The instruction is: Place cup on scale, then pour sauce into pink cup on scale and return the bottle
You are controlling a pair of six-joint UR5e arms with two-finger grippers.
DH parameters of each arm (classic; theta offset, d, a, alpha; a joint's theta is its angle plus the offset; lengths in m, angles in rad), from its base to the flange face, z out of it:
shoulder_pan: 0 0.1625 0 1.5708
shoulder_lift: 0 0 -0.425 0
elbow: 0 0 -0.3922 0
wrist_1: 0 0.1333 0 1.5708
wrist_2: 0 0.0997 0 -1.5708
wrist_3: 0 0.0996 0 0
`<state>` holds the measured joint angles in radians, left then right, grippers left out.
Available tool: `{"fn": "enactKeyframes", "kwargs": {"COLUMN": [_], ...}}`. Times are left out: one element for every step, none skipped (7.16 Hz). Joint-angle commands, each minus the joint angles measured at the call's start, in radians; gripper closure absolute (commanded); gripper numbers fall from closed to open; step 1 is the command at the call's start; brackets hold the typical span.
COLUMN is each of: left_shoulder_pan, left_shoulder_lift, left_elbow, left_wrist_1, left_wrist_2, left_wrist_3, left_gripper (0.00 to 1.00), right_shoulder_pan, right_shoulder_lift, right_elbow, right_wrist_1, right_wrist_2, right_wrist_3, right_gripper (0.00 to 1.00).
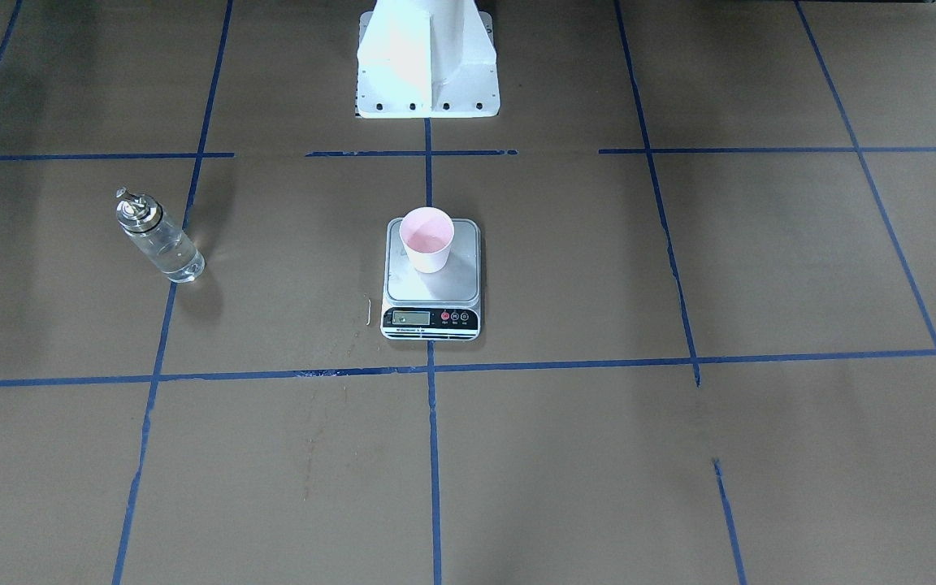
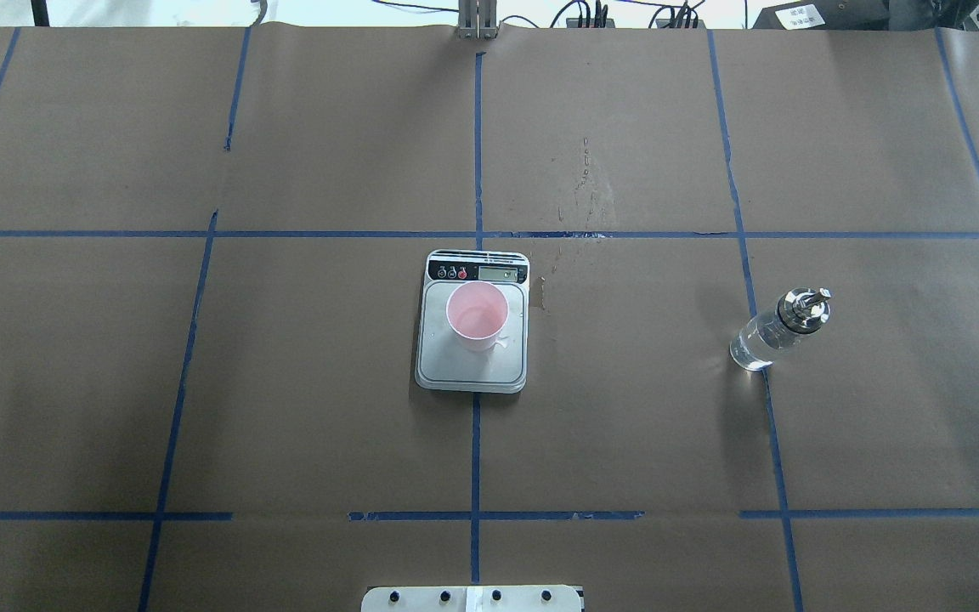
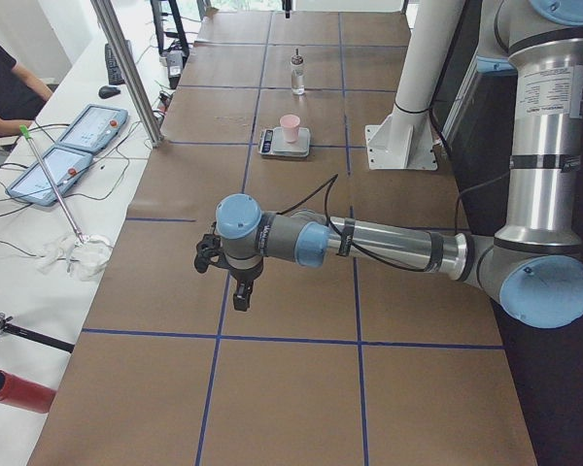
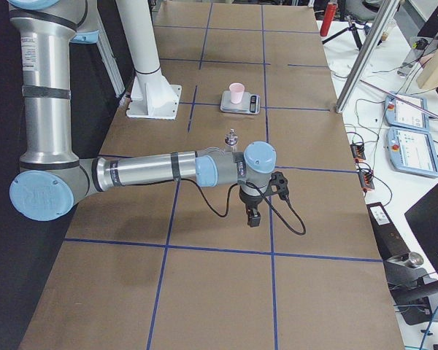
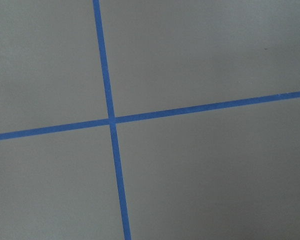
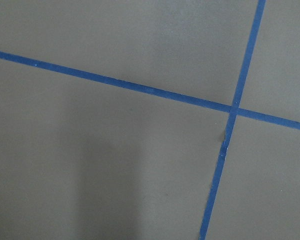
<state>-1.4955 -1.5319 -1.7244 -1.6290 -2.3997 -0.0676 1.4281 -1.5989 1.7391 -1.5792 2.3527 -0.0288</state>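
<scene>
The pink cup (image 1: pixel 427 237) stands upright on the silver scale (image 1: pixel 435 286) at the table's middle, also in the overhead view (image 2: pixel 477 316) on the scale (image 2: pixel 472 372). The clear glass bottle (image 1: pixel 161 244) with its silver spout cap stands alone on the robot's right side (image 2: pixel 774 333), with clear sauce (image 1: pixel 181 263) in it. My left gripper (image 3: pixel 241 296) hangs over bare table far from the scale, seen only from the side. My right gripper (image 4: pixel 253 217) hangs likewise, short of the bottle (image 4: pixel 231 141). Both are open. Both wrist views show only paper and tape.
Brown paper with blue tape lines (image 2: pixel 477 442) covers the table. The white robot pedestal (image 1: pixel 427 61) stands behind the scale. A side bench holds tablets (image 3: pixel 78 146), cables and a metal post (image 3: pixel 128 73); a person (image 3: pixel 5 87) sits there.
</scene>
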Motion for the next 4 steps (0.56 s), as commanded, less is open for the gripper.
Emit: {"fn": "enactKeyframes", "kwargs": {"left_shoulder_pan": [-0.079, -0.080, -0.078, -0.107], "left_shoulder_lift": [0.021, 0.056, 0.068, 0.073], "left_elbow": [0.016, 0.026, 0.019, -0.039], "left_wrist_1": [-0.002, -0.005, -0.005, 0.001], "left_wrist_2": [-0.007, -0.009, -0.006, 0.005], "left_wrist_3": [0.003, -0.001, -0.001, -0.001], "left_gripper": [0.00, 0.00, 0.00, 0.00], "right_shoulder_pan": [0.000, 0.000, 0.000, 0.002], "right_shoulder_lift": [0.005, 0.005, 0.010, 0.010], "right_elbow": [-0.019, -0.027, -0.030, -0.020], "right_wrist_1": [-0.002, 0.002, 0.005, 0.008], "right_wrist_2": [0.002, 0.000, 0.002, 0.010], "right_wrist_3": [0.001, 0.001, 0.001, 0.001], "right_gripper": [0.00, 0.00, 0.00, 0.00]}}
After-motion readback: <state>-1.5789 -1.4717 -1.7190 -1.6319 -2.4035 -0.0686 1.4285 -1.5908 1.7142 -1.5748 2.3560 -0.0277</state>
